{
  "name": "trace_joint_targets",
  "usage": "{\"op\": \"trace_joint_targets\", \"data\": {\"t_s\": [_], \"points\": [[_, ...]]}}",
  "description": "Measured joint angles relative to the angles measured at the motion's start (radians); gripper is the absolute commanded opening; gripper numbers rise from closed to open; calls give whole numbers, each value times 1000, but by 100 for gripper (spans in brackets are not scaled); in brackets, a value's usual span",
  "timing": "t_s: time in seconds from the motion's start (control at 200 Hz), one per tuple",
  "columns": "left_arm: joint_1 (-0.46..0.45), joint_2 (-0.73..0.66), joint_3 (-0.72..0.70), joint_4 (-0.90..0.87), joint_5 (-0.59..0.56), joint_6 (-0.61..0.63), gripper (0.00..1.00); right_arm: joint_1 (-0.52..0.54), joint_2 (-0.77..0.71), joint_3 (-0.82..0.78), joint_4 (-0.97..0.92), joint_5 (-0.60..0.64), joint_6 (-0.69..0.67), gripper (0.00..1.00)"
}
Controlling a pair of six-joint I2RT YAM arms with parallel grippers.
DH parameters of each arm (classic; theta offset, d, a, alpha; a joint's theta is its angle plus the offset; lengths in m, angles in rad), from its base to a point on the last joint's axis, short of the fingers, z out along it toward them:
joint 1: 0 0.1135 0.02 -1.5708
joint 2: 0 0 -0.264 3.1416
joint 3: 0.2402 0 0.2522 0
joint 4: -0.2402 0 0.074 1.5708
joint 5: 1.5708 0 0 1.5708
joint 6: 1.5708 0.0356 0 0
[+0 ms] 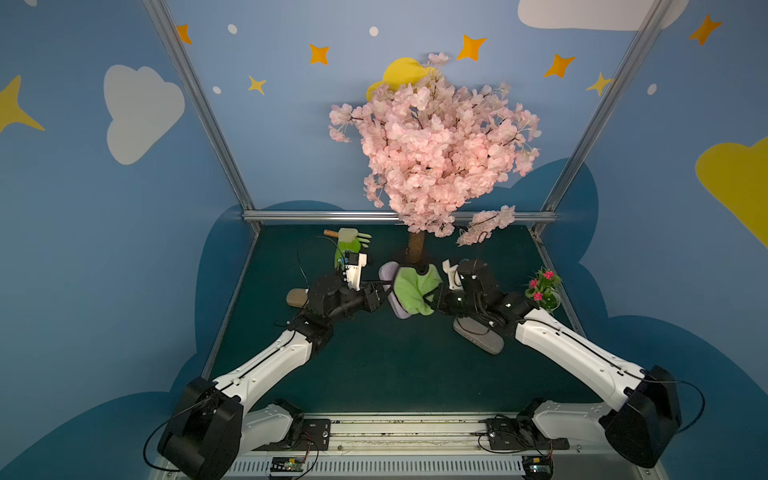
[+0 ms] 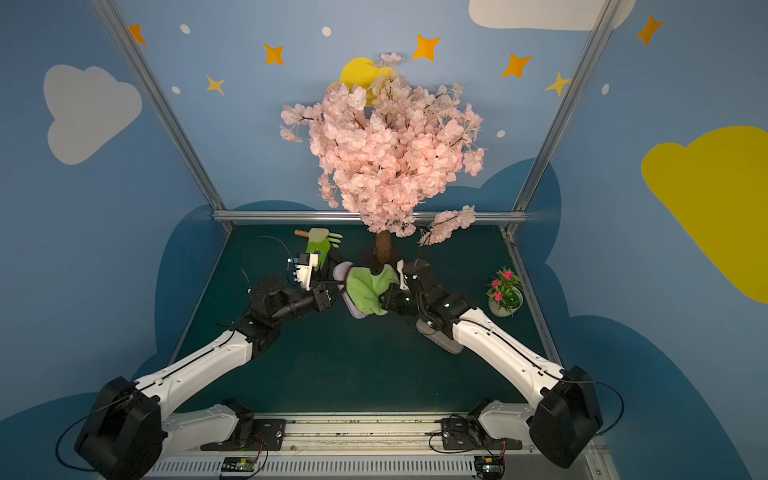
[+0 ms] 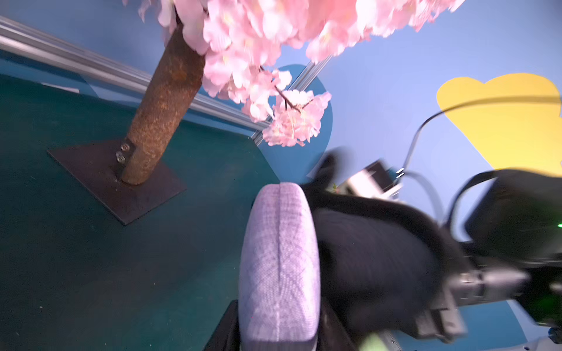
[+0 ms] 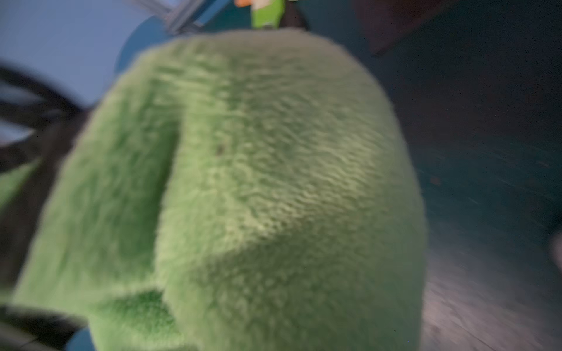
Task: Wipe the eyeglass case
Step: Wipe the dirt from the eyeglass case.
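A lilac fabric eyeglass case (image 1: 388, 272) (image 2: 341, 271) hangs above the table in front of the tree trunk. My left gripper (image 1: 384, 296) (image 2: 337, 293) is shut on one of its long sides. In the left wrist view the case (image 3: 279, 258) sits between two dark fingers (image 3: 226, 329). A fluffy green cloth (image 1: 415, 289) (image 2: 369, 289) lies draped over the case's upper side, bunched in my shut right gripper (image 1: 432, 298) (image 2: 386, 300). The cloth (image 4: 243, 182) fills the right wrist view and hides that gripper's jaws.
The tree trunk (image 1: 415, 247) on its dark base plate (image 3: 115, 179) stands just behind the case, with pink blossoms overhead. A grey case (image 1: 478, 334) lies under the right arm and a tan one (image 1: 296, 297) beside the left arm. A green garden fork and a flower pot (image 1: 544, 289) lie further off.
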State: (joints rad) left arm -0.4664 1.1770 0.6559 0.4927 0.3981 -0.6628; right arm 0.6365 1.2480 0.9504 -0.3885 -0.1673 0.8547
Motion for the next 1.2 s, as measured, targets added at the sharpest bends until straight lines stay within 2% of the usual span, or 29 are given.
{"op": "trace_joint_targets", "data": {"t_s": [0.09, 0.19, 0.315, 0.435, 0.641, 0.841, 0.981, 1.096, 1.196], "points": [[10, -42, -1, 27, -6, 1, 3, -34, -19, 7, -152, 64, -20, 0], [10, -68, -8, 52, -11, 0, 3, 41, -22, 182, -275, 135, -80, 0], [5, -41, -8, 63, -10, -12, 3, 172, -12, 418, -238, 166, -152, 0], [-15, -9, -8, 63, -18, -21, 3, 245, 47, 505, -128, 96, -156, 0], [-28, -3, -16, 37, -48, -27, 3, 265, 201, 448, 29, -31, -92, 0], [-13, 26, -24, 2, -69, -73, 3, 151, 135, 188, 195, -161, 51, 0], [31, 26, -24, 16, -94, -127, 3, 56, 89, 57, 141, -185, 101, 0], [41, 25, -14, 36, -109, -169, 3, 29, 48, 80, 15, -137, 61, 0], [41, 25, 20, -23, -130, -209, 3, 76, 34, 222, -45, -122, -8, 0]]}}
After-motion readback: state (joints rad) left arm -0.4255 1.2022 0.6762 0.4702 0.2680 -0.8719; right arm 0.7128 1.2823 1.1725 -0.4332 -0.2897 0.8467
